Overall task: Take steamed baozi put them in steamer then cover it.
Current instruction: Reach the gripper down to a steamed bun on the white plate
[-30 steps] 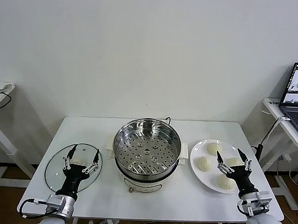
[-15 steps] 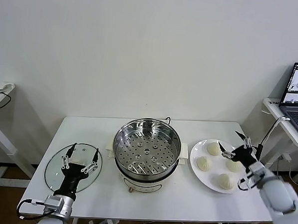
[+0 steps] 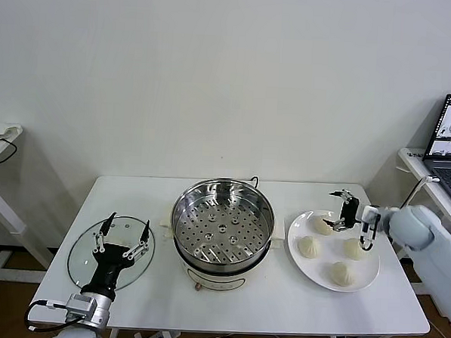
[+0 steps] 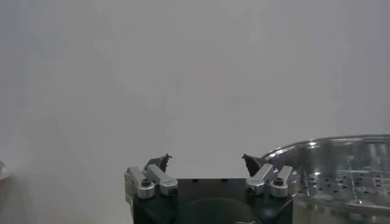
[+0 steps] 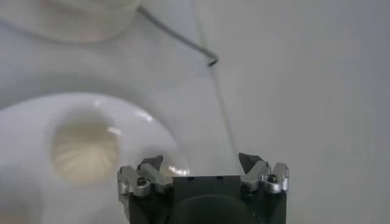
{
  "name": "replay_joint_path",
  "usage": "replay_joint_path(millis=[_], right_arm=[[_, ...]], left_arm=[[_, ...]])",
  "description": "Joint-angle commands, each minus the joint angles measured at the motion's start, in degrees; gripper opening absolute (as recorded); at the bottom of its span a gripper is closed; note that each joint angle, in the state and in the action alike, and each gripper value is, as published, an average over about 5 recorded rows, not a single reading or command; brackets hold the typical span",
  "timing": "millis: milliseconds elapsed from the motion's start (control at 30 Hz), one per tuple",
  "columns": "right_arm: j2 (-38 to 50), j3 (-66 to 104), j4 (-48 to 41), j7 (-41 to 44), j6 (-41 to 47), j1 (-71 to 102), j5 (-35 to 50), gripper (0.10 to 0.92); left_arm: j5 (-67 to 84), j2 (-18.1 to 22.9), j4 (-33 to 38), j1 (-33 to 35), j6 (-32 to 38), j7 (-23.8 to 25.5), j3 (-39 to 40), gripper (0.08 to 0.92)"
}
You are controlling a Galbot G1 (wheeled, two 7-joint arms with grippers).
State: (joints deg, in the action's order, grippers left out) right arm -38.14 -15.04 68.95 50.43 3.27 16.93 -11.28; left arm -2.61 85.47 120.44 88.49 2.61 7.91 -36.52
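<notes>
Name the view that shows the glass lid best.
The head view: the cover lies flat on the table, left of the steamer, partly behind the open left gripper. Neither wrist view shows it.

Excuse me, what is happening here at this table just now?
A two-armed robot is about to load buns into a steamer. Its right claw, open, hovers at the far edge of the flat white plate holding four cream-white round buns. None is picked up yet. The large shiny steel steamer pot stands empty and uncovered in the middle. The left claw, open, waits above the round clear glass lid lying on the white table.
</notes>
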Motion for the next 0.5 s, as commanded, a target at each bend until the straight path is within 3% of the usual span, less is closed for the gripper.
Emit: replay_joint_path(millis=[33, 233, 500], right_arm=[[-5.72, -18.14, -15.39, 15.54, 0.01, -20.17, -3.60, 0.823], [-11.66, -16.99, -21.84, 15.86, -0.92, -19.54, -5.34, 0.823], [-14.57, -15.06, -24.26, 15.29, -0.85, -17.09, -7.67, 0.823]], left_arm=[[-0.02, 0.11, 0.26, -0.02, -0.07, -0.03, -0.09, 0.823], [0.00, 0.14, 0.70, 0.50, 0.14, 0.04, -0.41, 0.823], [-0.03, 0.33, 1.65, 0.88, 0.18, -0.03, 0.01, 0.823]])
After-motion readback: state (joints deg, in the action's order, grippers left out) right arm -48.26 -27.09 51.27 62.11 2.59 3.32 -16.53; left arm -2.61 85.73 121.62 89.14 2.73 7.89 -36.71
